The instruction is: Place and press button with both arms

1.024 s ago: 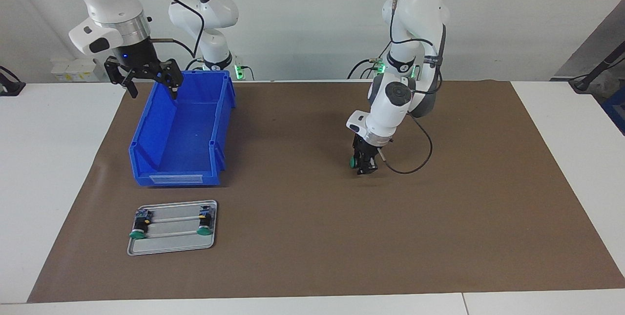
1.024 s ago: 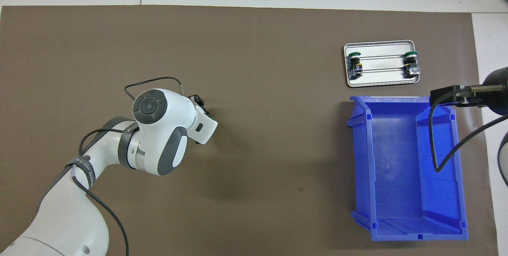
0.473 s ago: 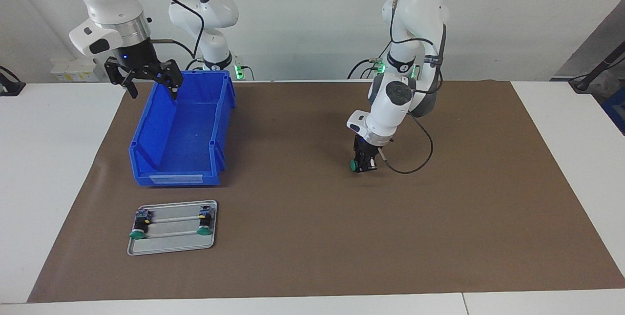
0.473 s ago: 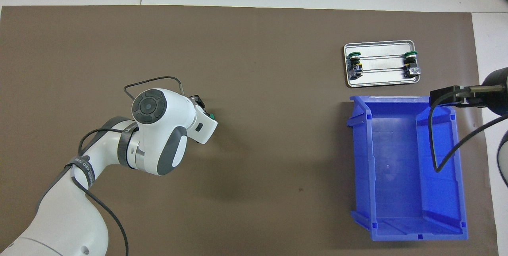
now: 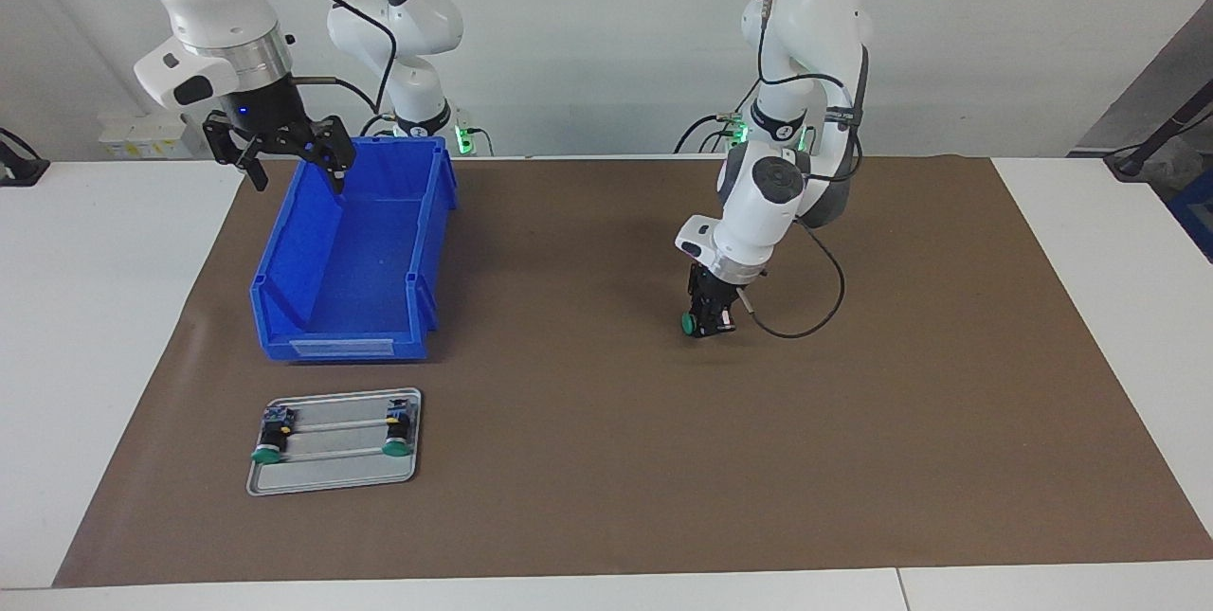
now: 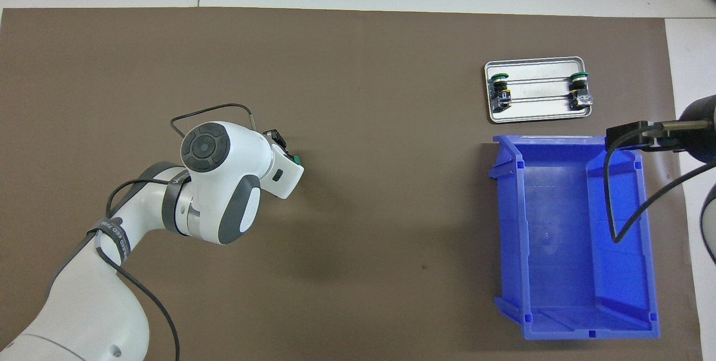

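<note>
My left gripper (image 5: 707,323) hangs low over the middle of the brown mat (image 5: 606,459), shut on a button (image 5: 686,323). The button lies on its side with its green cap toward the right arm's end of the table. In the overhead view the white wrist covers most of that gripper, and only the green cap (image 6: 296,159) shows beside it. Two more buttons (image 5: 270,438) (image 5: 398,434) lie in a small metal tray (image 5: 332,476). My right gripper (image 5: 298,171) is open and empty, raised over the tray-side rim of the blue bin (image 5: 360,279), and waits there.
The blue bin (image 6: 565,249) is empty and stands at the right arm's end of the mat. The metal tray (image 6: 537,113) lies just farther from the robots than the bin. A black cable loops from the left wrist (image 5: 805,317) above the mat.
My left gripper has closed on the button, and its wrist has shifted a little. The right arm has not moved.
</note>
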